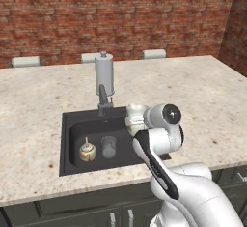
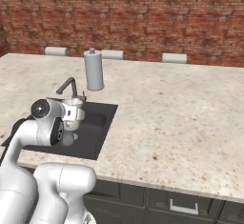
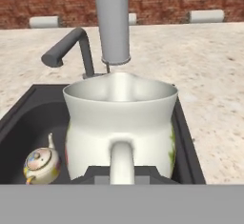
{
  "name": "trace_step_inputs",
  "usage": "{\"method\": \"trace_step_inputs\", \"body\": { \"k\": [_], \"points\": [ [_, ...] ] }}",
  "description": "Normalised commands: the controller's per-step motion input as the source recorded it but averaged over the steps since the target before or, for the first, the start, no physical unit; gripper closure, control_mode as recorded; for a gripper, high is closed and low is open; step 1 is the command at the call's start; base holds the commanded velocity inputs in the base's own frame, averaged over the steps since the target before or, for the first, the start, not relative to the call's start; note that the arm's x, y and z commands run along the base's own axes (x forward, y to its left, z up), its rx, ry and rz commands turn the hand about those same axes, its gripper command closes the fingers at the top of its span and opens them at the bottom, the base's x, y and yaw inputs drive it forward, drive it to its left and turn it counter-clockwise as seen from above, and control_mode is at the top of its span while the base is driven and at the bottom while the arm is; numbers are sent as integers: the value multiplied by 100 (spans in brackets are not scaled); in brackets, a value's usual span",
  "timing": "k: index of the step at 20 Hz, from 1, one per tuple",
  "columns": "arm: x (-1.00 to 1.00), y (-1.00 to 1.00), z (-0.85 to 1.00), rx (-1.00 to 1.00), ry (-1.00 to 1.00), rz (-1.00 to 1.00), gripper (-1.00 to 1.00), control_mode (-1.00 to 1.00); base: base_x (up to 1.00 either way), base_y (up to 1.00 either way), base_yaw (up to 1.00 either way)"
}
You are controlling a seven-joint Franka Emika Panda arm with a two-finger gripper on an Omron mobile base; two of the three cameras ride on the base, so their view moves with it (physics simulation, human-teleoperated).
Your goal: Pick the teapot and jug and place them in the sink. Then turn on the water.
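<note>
1. Close in front of the hand camera, the jug (image 3: 120, 123) is standing upright, its handle toward the gripper (image 3: 121, 170) — whether the fingers are closing on the handle, I cannot tell.
2. Below the jug, the sink (image 1: 67, 124) is holding the teapot (image 1: 87, 151) at its left side, beside a clear glass (image 1: 109, 147).
3. Behind the basin, the tap (image 3: 71, 46) is pointing left — farther back, a grey cylinder (image 1: 103, 72) is standing on the counter (image 2: 190, 104).

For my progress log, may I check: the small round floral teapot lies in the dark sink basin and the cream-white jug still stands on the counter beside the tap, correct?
Not quite. The small round floral teapot does lie in the dark sink basin, but the cream-white jug is not on the counter: the hand view shows it at the gripper, over the basin.
</note>
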Motion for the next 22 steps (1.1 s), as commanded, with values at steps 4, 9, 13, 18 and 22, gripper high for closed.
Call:
{"method": "trace_step_inputs", "body": {
  "k": [4, 9, 13, 18, 22],
  "points": [
    [13, 1, -9, 0, 4, 4, 100, -100, 0, 0, 0],
    [22, 7, -24, 0, 1, 3, 100, -100, 0, 0, 0],
    [41, 18, -37, 0, 0, 1, 100, -100, 0, 0, 0],
    [49, 18, -35, 0, 0, 0, 100, -100, 0, 0, 0],
    [40, 1, -26, 0, 0, 0, 100, -100, 0, 0, 0]
  ]
}}
